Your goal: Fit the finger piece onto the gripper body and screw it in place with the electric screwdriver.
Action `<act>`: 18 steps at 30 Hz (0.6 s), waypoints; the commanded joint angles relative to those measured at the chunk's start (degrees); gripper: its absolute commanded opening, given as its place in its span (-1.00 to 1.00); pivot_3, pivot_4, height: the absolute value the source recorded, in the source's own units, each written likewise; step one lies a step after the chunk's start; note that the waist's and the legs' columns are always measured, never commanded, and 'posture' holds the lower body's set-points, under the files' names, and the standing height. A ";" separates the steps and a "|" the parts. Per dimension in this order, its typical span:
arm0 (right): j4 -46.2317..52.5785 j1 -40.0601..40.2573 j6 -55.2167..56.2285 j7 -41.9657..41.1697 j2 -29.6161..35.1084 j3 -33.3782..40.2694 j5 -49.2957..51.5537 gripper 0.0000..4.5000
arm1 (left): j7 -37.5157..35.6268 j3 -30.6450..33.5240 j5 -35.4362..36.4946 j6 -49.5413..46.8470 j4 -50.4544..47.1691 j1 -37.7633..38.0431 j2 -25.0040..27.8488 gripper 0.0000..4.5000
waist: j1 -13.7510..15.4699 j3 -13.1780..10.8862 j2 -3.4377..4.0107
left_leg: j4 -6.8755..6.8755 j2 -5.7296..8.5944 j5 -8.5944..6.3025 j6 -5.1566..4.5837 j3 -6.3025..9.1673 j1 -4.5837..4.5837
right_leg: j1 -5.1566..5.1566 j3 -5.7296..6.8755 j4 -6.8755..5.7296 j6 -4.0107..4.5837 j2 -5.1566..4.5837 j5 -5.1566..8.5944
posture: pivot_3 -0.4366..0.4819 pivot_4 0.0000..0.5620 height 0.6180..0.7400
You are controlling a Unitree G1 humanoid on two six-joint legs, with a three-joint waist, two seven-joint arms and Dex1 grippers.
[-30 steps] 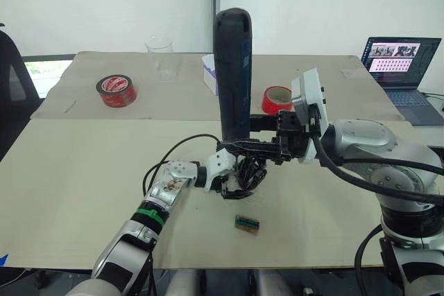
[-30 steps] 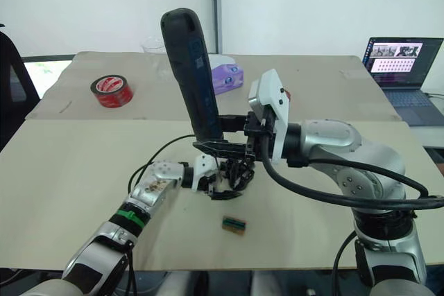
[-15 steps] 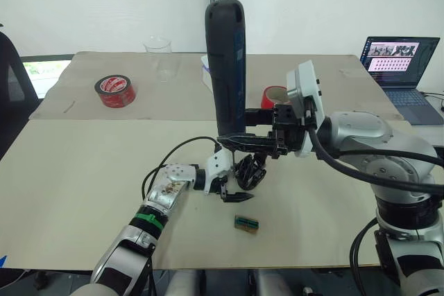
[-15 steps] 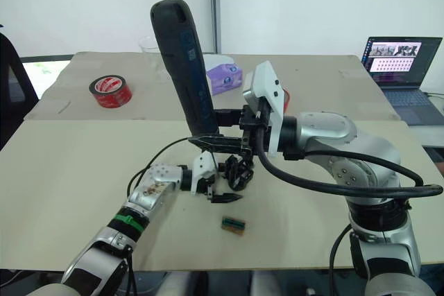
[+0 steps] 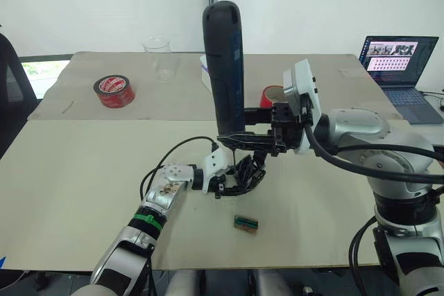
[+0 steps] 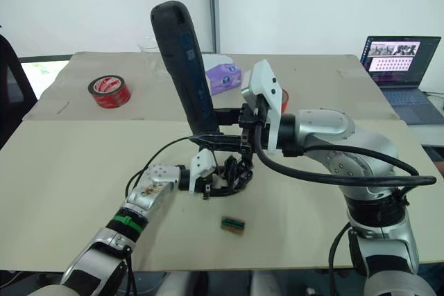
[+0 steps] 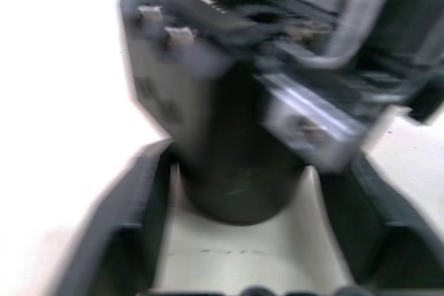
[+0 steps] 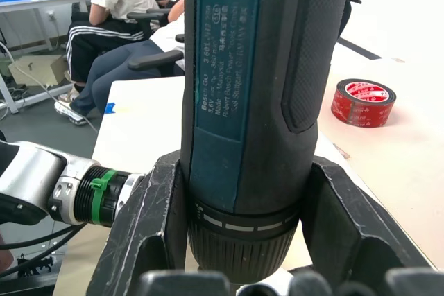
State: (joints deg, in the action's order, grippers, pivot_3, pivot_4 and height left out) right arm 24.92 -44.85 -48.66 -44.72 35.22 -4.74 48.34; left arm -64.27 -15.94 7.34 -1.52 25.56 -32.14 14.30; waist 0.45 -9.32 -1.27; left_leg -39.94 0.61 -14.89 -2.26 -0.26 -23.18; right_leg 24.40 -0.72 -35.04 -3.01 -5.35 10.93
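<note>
The electric screwdriver (image 5: 223,67) stands nearly upright over the table's middle, and my right gripper (image 5: 244,140) is shut on its lower end (image 8: 243,136). Just below its tip lies the gripper body (image 5: 244,173), a black blocky part with dark cables around it. My left gripper (image 5: 220,186) reaches it from the left. In the left wrist view its fingers (image 7: 132,240) stand open on either side of the body's round black part (image 7: 236,150), with narrow gaps. I cannot tell the finger piece apart from the black parts under the screwdriver.
A small green-brown tray (image 5: 245,222) lies near the front edge. Two red tape rolls (image 5: 113,90) (image 5: 276,98), a clear cup (image 5: 159,57) and a tissue pack (image 6: 225,74) sit further back. A laptop (image 5: 401,57) stands far right. Seated people (image 8: 118,5) show behind.
My left gripper, open wider half a second ago, is closing around the gripper body. The screwdriver has shifted slightly left since a second ago.
</note>
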 commanded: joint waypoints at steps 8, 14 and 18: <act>-0.45 -3.40 1.17 -0.87 -0.63 0.22 -2.35 -0.16 | -1.02 0.48 1.08 -0.67 -2.15 -0.06 -0.05 0.01 | -0.03 0.00 0.00 | 0.03 0.00 0.00 0.00 -0.01 -0.01 | 0.01 0.00 0.02 0.00 0.00 0.00 | -0.05 -0.47 1.00; -0.75 -2.32 2.56 -2.32 -0.70 -0.70 -5.11 -0.16 | -0.90 0.37 1.00 -0.60 -2.52 0.06 -0.22 0.01 | -0.02 0.00 0.00 | 0.03 0.01 0.00 0.00 -0.01 -0.01 | 0.02 0.00 0.02 0.00 0.00 0.00 | -0.05 -0.47 1.00; -1.18 -2.30 2.71 -2.62 -1.09 -1.33 -6.76 -0.16 | -0.89 0.45 0.94 -0.44 -2.35 -0.07 -0.18 0.01 | -0.02 0.00 0.00 | 0.03 0.01 0.00 0.00 -0.01 -0.01 | 0.02 0.00 0.01 0.00 0.00 0.00 | -0.05 -0.47 1.00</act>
State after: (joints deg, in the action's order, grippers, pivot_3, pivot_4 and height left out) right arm 22.88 -46.35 -48.41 -47.20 34.38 -7.49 41.81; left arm -64.64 -15.78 7.38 -2.23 25.18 -32.13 14.31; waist 0.43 -9.32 -1.27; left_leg -39.90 0.62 -14.89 -2.26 -0.27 -23.19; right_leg 24.42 -0.72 -35.03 -3.00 -5.35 10.93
